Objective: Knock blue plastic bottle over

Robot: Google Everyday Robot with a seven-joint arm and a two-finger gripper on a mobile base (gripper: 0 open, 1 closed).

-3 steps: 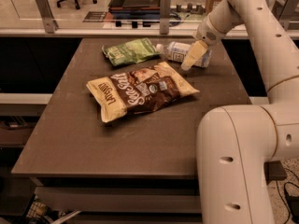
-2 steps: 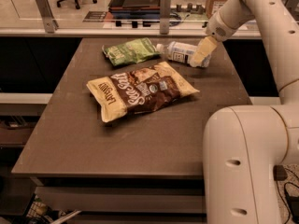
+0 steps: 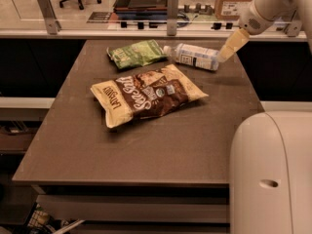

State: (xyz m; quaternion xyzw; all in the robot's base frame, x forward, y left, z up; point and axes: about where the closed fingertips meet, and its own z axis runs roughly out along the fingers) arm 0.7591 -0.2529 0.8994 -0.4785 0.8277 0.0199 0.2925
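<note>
The blue plastic bottle [image 3: 196, 56] lies on its side at the back of the dark table [image 3: 146, 145], white cap pointing left, white label facing up. My gripper [image 3: 228, 49] hangs from the arm at the upper right, its cream fingertips just at the bottle's right end, base side, slightly above the table.
A large brown and cream chip bag [image 3: 146, 97] lies flat in the table's middle. A green snack bag [image 3: 137, 53] lies at the back, left of the bottle's cap. My white robot body [image 3: 270, 174] fills the lower right. A counter with rails runs behind the table.
My gripper has moved right and up, away from the bottle's middle to its right end. The bottle lies on its side throughout, now more exposed.
</note>
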